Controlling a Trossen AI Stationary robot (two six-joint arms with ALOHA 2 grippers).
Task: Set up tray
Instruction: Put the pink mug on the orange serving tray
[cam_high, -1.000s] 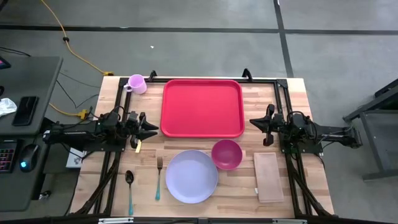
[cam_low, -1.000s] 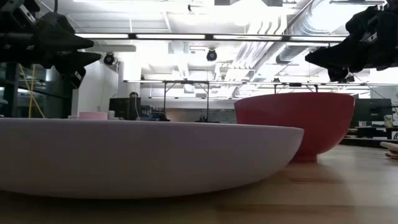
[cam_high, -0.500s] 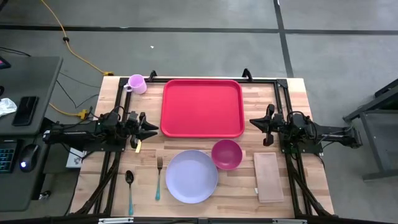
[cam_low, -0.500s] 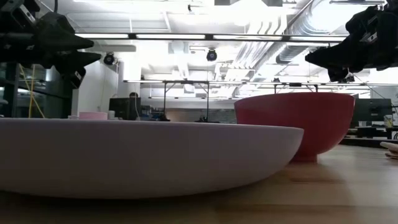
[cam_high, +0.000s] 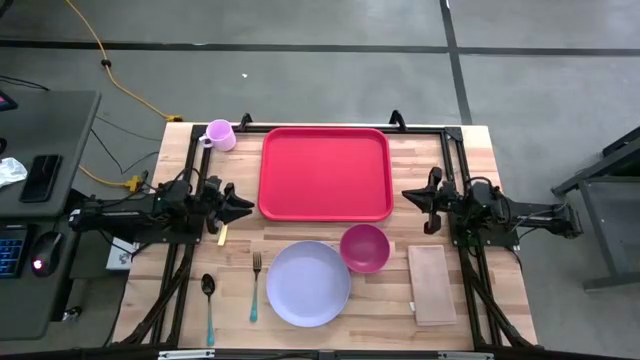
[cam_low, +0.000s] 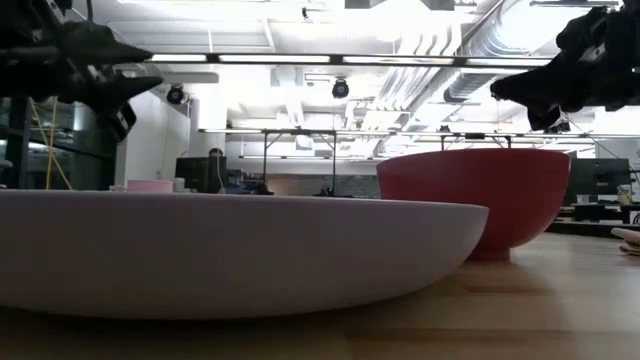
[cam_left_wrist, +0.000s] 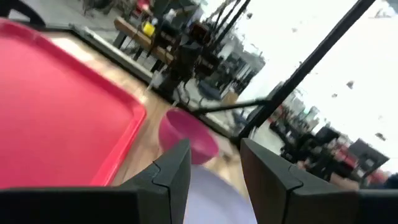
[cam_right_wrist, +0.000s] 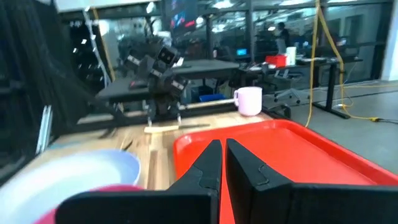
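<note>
1. High view: we see the red tray (cam_high: 324, 172) empty at the far middle of the table, lying between our two grippers. The left gripper (cam_high: 243, 205) hangs just beside the tray's left rim, fingers spread and empty. The right gripper (cam_high: 408, 195) hangs just off the tray's right rim, shut on nothing. We judge that loading has not begun. The lavender plate (cam_high: 308, 283) and magenta bowl (cam_high: 364, 247) sit nearer than both grippers; the yellow-handled knife lies nearest the left gripper, the tan napkin (cam_high: 431, 284) nearest the right, the mug (cam_high: 219, 135) beyond the left.
2. Low view: both grippers hang well above the plate (cam_low: 230, 245) and bowl (cam_low: 475, 205), so there is room to descend.
3. Left wrist view: its fingers (cam_left_wrist: 171, 177) stand apart, the tray's corner (cam_left_wrist: 56, 118) ahead.
4. Right wrist view: the fingers (cam_right_wrist: 208, 165) meet, over the tray's rim (cam_right_wrist: 292, 155). The next move, we judge, calls for picking a piece; the plate's low edge needs care.
</note>
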